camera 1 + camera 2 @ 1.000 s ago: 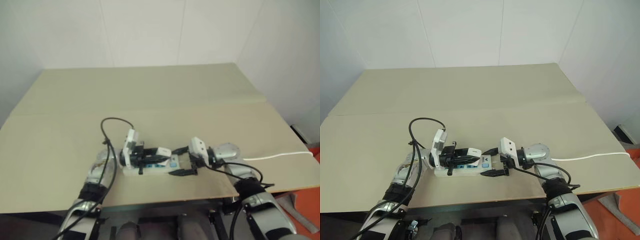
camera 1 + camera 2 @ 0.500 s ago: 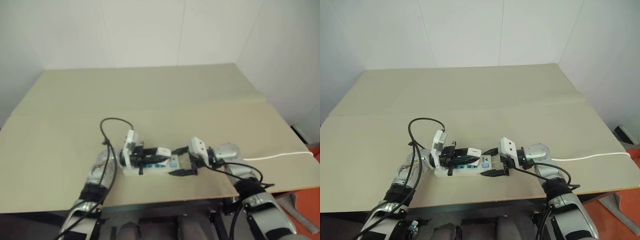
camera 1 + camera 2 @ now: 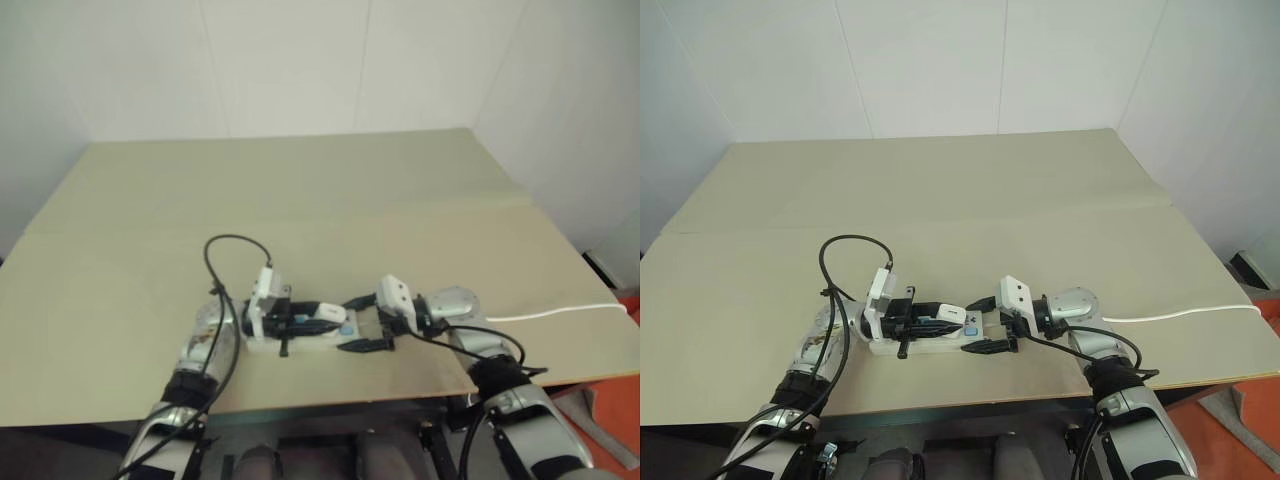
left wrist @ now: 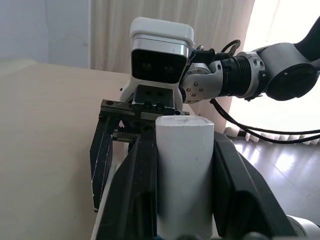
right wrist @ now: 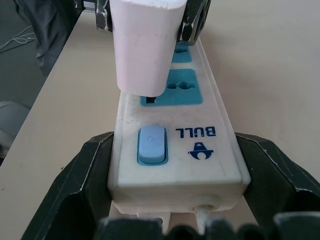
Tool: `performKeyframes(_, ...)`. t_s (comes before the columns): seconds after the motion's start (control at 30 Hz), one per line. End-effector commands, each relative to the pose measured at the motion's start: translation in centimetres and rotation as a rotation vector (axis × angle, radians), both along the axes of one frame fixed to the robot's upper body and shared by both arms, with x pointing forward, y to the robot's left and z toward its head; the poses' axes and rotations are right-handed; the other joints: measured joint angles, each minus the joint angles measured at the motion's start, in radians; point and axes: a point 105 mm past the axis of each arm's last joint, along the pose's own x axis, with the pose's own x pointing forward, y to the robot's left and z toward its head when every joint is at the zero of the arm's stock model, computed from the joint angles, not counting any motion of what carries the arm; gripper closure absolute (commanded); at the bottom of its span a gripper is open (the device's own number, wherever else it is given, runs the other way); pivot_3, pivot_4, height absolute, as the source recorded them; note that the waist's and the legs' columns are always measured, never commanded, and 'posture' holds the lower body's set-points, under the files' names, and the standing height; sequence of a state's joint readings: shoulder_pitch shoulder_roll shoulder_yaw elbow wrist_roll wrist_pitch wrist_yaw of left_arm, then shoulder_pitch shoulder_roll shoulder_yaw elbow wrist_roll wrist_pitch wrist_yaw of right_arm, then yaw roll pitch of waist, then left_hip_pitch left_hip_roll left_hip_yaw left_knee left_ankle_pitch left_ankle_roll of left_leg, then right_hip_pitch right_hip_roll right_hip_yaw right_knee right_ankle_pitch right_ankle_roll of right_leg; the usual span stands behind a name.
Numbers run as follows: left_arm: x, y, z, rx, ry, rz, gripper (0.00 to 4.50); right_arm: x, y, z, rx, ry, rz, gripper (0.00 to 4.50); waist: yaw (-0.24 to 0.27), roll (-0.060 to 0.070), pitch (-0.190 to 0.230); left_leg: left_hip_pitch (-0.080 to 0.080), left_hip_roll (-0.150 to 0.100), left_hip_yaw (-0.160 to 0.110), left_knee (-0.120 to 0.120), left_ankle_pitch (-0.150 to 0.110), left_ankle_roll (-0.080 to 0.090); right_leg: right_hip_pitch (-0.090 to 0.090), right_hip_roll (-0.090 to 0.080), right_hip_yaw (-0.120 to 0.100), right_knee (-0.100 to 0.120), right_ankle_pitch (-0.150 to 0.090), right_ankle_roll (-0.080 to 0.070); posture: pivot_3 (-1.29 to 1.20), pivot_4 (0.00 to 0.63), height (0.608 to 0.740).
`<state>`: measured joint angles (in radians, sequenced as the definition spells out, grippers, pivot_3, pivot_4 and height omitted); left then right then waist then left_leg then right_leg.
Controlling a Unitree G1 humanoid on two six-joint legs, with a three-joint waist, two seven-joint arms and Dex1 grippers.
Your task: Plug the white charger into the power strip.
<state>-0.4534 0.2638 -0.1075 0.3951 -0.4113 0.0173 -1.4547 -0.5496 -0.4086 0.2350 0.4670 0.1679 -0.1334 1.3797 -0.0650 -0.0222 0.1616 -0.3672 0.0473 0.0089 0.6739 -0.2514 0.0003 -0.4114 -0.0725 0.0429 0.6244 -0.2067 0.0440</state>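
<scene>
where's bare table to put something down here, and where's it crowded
Bare room: the whole far half of the beige table toward the white walls, and its left side. Crowded: the near edge, where the long white power strip, the small white charger, the left gripper, the right gripper and the thin white cord bunch.
</scene>
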Motion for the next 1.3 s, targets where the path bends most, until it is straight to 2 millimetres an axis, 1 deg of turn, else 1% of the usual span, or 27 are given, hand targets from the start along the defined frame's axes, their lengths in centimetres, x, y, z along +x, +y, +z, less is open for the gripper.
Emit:
performKeyframes(0.03,-0.1,0.2,-3.0,0.07,0.096,0.03,3.49,0.0,0.5,-0.7,-0.03,0.005,-0.003,1.11,0.0,0.0,0.0,0.001,0.0,0.0,0.0,0.0,0.0,0.001,0.0,0.0,0.0,0.0,0.0,0.0,0.15,0.74)
performKeyframes(0.27,-0.4,0.1,-3.2,0.067,0.123,0.0,3.49,-0.3,0.4,-1.1,-0.041,0.007,-0.002,1.11,-0.001,0.0,0.0,0.013,0.0,0.0,-0.006,0.0,0.0,0.01,0.0,0.0,-0.003,-0.004,-0.005,0.0,0.15,0.74)
performKeyframes(0.47,-0.9,-0.2,-3.1,0.039,0.194,-0.046,3.49,-0.2,0.4,-1.0,-0.042,0.003,-0.009,1.11,-0.002,0.0,-0.001,0.014,0.0,0.0,-0.008,0.0,0.0,0.01,0.001,0.0,-0.003,-0.004,-0.003,0.0,0.15,0.74)
performKeyframes(0.6,-1.1,-0.1,-3.6,0.085,0.16,-0.047,3.49,-0.2,0.4,-1.0,-0.039,0.001,-0.012,1.11,-0.002,0.0,-0.001,0.014,0.0,-0.001,-0.009,0.0,0.0,0.009,0.001,0.0,-0.003,-0.004,-0.003,0.0,0.15,0.74)
performKeyframes(0.7,-0.8,0.5,-3.7,0.11,0.142,-0.031,3.49,-0.1,0.4,-1.0,-0.04,0.0,-0.013,1.11,-0.002,0.0,-0.001,0.014,0.0,-0.001,-0.01,0.0,0.0,0.009,0.001,0.0,-0.003,-0.004,-0.003,0.0,0.15,0.74)
performKeyframes(0.87,-0.2,2.6,-4.3,0.181,0.1,0.009,3.49,-0.1,0.4,-1.0,-0.041,-0.002,-0.012,1.11,-0.003,0.0,-0.001,0.014,0.0,-0.003,-0.011,0.0,0.0,0.009,0.004,0.0,-0.003,-0.006,-0.006,0.0,0.15,0.74)
performKeyframes(1.0,0.6,3.9,-4.0,0.176,0.094,0.068,3.49,-0.1,0.5,-1.1,-0.045,-0.002,-0.01,1.11,-0.005,0.0,-0.001,0.014,0.002,-0.007,-0.013,0.0,0.0,0.009,0.008,0.001,-0.002,-0.006,-0.007,0.0,0.15,0.74)
performKeyframes(1.1,1.3,4.4,-3.5,0.162,0.084,0.113,3.49,0.0,0.5,-1.1,-0.049,-0.002,-0.008,1.11,-0.005,0.0,-0.001,0.014,0.002,-0.01,-0.013,0.0,0.0,0.009,0.012,0.002,-0.001,-0.007,-0.009,0.0,0.15,0.74)
performKeyframes(1.3,2.2,5.0,-2.8,0.14,0.076,0.17,3.49,0.0,0.5,-1.2,-0.056,-0.002,-0.003,1.11,-0.005,0.0,-0.001,0.015,0.002,-0.013,-0.013,0.0,0.0,0.009,0.014,0.003,0.0,-0.009,-0.012,0.0,0.15,0.74)
